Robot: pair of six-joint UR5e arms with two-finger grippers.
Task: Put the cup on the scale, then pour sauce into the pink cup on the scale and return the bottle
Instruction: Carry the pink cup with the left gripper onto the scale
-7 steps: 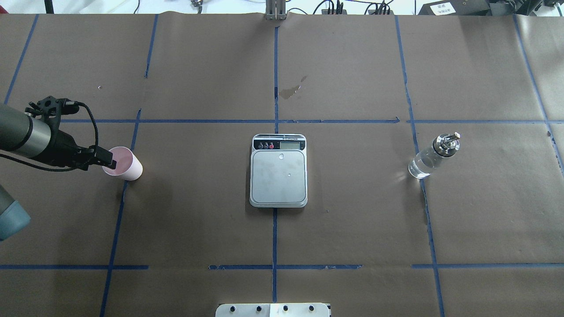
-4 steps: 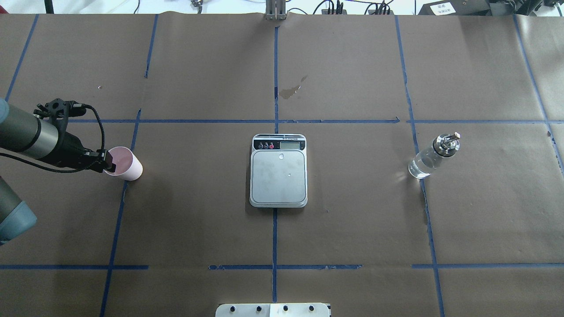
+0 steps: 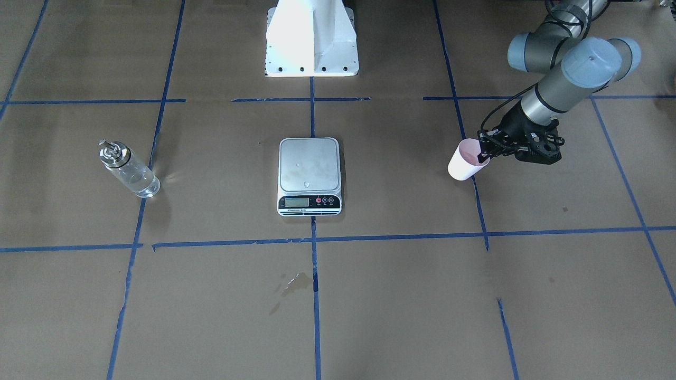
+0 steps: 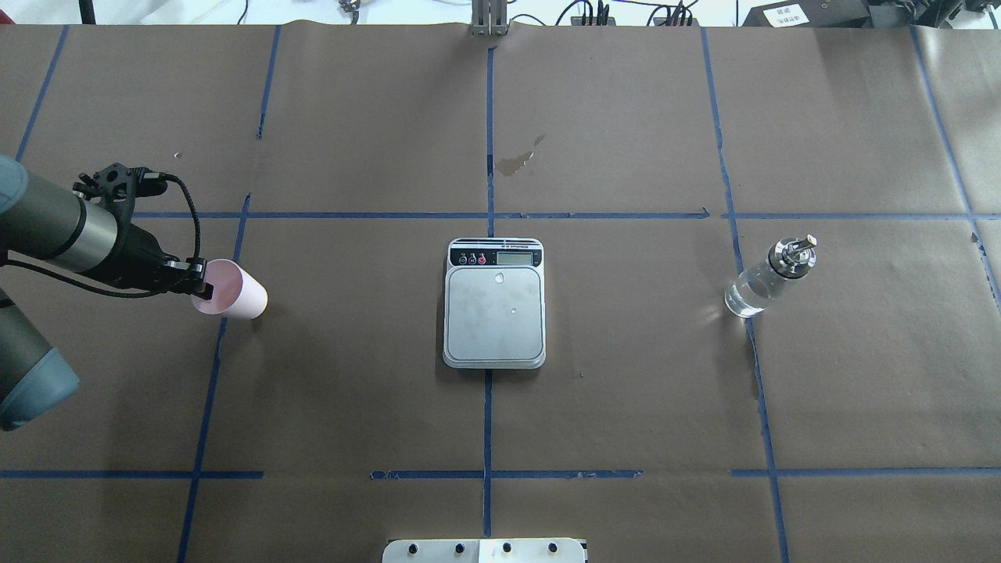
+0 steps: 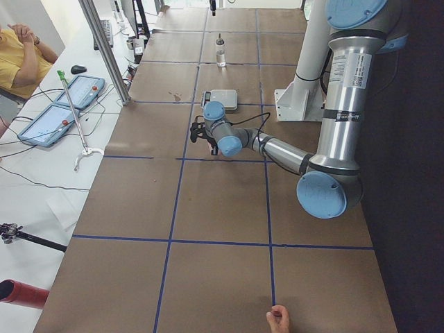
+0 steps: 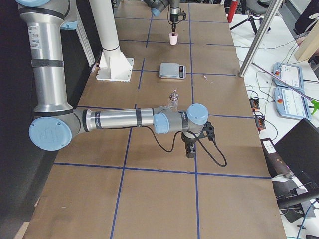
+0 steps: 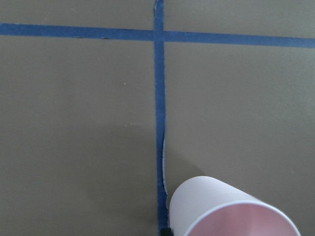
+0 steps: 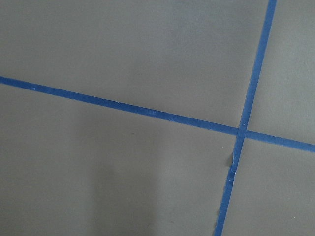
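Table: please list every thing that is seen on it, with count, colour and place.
scale: one, silver platform, white body; centre of the table.
cup: one, whitish outside, pink inside; robot's left of the scale.
bottle: one, clear glass, metal cap; robot's right of the scale, standing.
stain: one, dark; beyond the scale.
tape lines: several, blue; a grid.
left gripper: one, black; shut on the cup's rim.
right gripper: one, black; past the bottle, open or shut unclear.
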